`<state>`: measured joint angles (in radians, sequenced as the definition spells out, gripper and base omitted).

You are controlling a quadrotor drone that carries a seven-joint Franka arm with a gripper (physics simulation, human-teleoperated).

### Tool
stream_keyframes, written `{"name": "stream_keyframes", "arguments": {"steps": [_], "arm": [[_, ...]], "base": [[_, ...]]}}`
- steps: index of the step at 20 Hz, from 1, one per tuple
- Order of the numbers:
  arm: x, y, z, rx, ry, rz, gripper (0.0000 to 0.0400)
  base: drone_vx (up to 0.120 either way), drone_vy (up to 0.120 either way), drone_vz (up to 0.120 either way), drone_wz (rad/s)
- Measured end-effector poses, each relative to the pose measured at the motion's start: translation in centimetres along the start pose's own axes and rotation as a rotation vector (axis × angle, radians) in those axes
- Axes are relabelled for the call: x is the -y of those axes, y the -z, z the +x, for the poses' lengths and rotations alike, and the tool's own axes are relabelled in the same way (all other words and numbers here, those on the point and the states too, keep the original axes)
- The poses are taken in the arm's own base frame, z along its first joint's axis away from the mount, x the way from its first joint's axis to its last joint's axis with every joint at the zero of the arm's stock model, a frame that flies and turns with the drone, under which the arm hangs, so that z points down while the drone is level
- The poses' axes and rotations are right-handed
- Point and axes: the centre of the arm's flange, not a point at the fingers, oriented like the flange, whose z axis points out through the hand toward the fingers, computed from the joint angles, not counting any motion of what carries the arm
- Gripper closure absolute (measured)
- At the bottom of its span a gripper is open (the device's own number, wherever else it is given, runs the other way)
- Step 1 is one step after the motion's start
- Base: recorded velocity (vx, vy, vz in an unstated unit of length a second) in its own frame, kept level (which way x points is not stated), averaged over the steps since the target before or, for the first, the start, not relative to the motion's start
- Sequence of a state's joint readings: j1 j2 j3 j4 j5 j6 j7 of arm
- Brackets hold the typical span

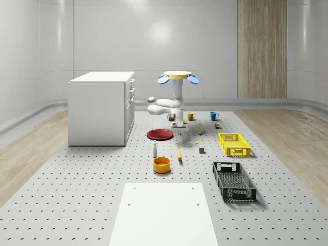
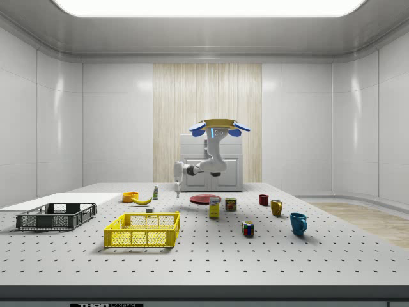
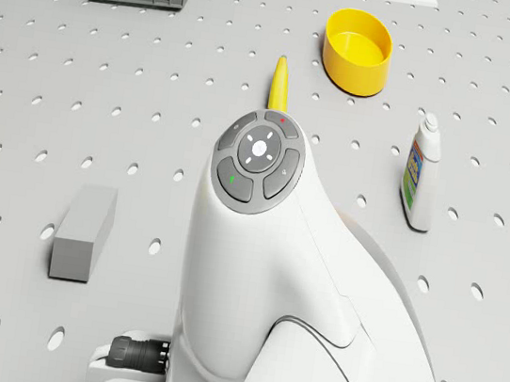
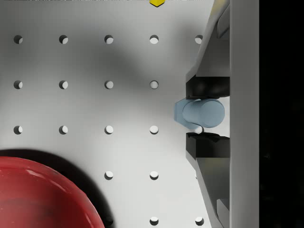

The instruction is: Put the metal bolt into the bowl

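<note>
The metal bolt (image 4: 202,112), a short blue-grey cylinder, lies between my gripper's (image 4: 207,115) two black pads, just over the perforated table. The gripper is shut on it. In the whole-scene view the gripper (image 1: 180,131) hangs low beside the red plate (image 1: 160,134), and the drone (image 1: 177,77) hovers above it with the arm bent downward. The bowl (image 1: 161,164), orange-yellow and round, stands nearer the front of the table; it also appears in the drone view as the bowl (image 3: 357,51) past the arm's wrist (image 3: 259,158).
A banana (image 1: 179,154), a white bottle (image 1: 155,149) and a grey block (image 1: 202,150) lie between gripper and bowl. A yellow crate (image 1: 233,144) and a black crate (image 1: 233,180) sit on the whole-scene view's right. A white cabinet (image 1: 101,107) stands at left, with mugs (image 1: 213,116) to its right.
</note>
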<state>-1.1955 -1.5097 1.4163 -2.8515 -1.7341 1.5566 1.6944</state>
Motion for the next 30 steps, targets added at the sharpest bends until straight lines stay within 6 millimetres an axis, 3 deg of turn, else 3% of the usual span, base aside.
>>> {"name": "stream_keyframes", "arguments": {"steps": [6, 30], "arm": [[0.0, 0.1, 0.0, 0.0, 0.0, 0.0, 0.03], [0.0, 0.13, 0.0, 0.0, 0.0, 0.0, 0.03]], "base": [[0.12, -0.02, 0.113, 0.0], [0.12, -0.047, 0.0, 0.0]]}}
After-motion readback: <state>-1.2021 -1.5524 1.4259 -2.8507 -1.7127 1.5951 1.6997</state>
